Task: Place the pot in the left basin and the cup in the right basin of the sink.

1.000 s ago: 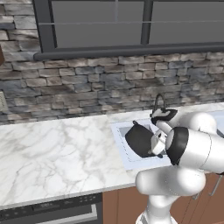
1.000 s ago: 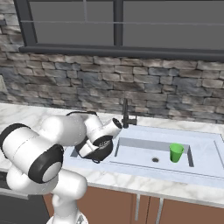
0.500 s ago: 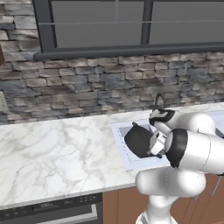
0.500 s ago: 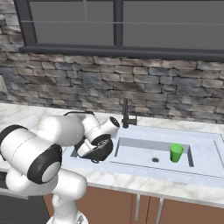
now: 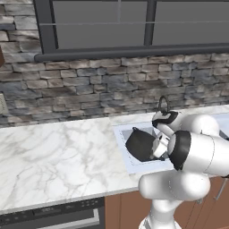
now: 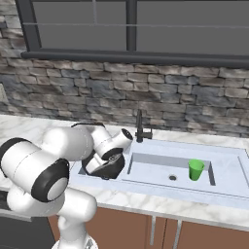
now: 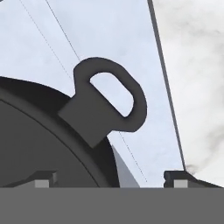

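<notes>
The black pot (image 5: 139, 144) sits tilted in the left basin (image 5: 121, 135) of the sink (image 6: 194, 148). In the hand view its loop handle (image 7: 111, 98) stands up from the dark body (image 7: 35, 140), over the pale rim of the sink. My gripper (image 7: 111, 179) is open right at the pot's rim, with the fingertips (image 7: 41, 180) wide apart and the rim passing between them untouched. From the right base view the gripper (image 6: 111, 156) hangs over the pot (image 6: 104, 166). The green cup (image 6: 196, 169) stands upright in the right basin (image 6: 160, 170).
A thin dark faucet (image 6: 140, 127) rises behind the divider between the basins. Marble counter (image 5: 58, 156) stretches to the left of the sink, and a stone wall with a window runs along the back. My white arm covers much of the left basin.
The jaws have spread from nearly shut to wide apart, letting go of the pot's rim. The pot has settled slightly in the left basin. The cup has not moved.
</notes>
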You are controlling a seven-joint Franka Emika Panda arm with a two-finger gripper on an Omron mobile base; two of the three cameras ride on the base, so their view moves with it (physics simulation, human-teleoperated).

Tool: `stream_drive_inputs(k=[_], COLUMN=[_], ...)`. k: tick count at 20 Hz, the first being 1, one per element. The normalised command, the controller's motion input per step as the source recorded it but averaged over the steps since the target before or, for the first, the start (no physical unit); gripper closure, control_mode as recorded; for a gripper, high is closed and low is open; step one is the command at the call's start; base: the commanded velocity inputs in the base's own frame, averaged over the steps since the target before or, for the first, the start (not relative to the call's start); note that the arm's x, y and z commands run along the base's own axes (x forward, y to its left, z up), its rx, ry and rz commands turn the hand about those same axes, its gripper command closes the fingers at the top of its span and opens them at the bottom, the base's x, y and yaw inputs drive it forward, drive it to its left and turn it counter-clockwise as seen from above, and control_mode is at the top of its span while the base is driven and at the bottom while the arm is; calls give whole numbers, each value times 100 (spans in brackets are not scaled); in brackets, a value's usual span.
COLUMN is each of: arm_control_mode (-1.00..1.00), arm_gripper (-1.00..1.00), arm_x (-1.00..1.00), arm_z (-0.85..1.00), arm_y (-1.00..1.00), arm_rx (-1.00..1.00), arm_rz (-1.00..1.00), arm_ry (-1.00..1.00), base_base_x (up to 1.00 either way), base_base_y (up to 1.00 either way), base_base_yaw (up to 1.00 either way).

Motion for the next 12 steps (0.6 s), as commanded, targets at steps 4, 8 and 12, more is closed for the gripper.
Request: stream_drive_inputs(k=[4,8,12], arm_control_mode=[-100,-100,-100], arm_gripper=[-100,-100,-100], arm_x=[-1,-15,-38], arm_z=[46,89,77], arm_y=[0,-1,8], arm_rx=[-5,-2,-3], arm_rz=[-1,-4,-1], arm_ry=[1,-5,-2], base_base_x=[0,0,0], base_base_y=[0,0,0], base_base_yaw=[0,0,0])
